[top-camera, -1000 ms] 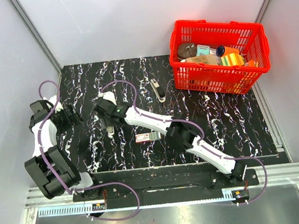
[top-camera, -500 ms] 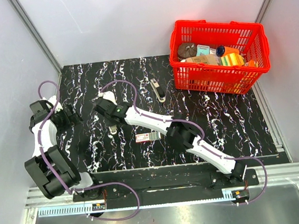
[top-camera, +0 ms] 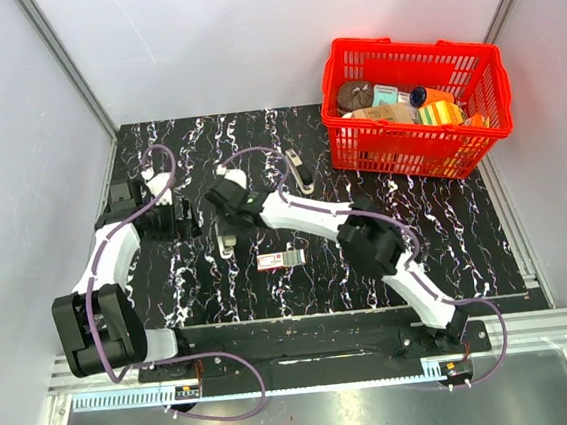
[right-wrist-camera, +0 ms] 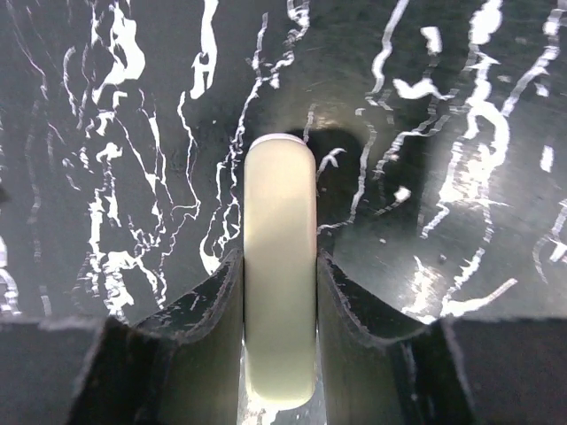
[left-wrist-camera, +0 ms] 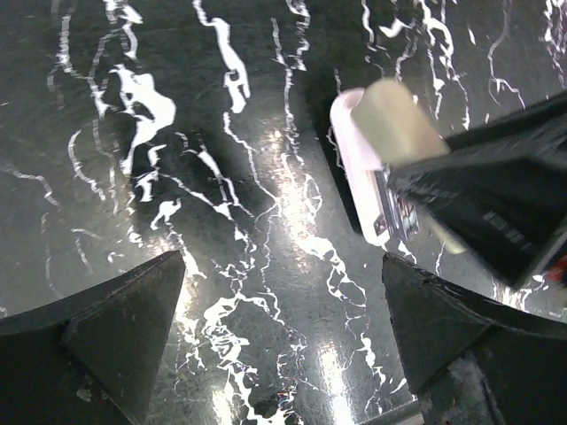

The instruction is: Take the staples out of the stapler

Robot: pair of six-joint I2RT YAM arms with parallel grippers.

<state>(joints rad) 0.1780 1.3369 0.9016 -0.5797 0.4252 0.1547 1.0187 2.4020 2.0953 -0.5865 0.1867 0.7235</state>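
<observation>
- The right claw pinches the stapler from both sides. Its two dark fingers press against the long flanks of the pale olive-beige body.
- The stapler's rounded end sticks out beyond the fingertips and casts a shadow on the black, white-veined worktop.
- From above, the stapler is over the left-centre of the worktop, under the tip of the right claw. The right arm reaches a long way across from its base.
- I cannot tell whether the stapler touches the surface or is held just above it.
- The left claw is spread wide and holds nothing, with marbled surface showing between its fingers.
- In the left wrist view, the stapler shows a beige top over a lighter whitish part, with the right claw's black finger clamped on it.
- From above, the left claw is just beside the stapler, on its left.
- A small red-and-white box lies near the stapler, to its right.
- A dark-and-white slim object lies farther back.
- A red basket full of items stands at the far right corner.
</observation>
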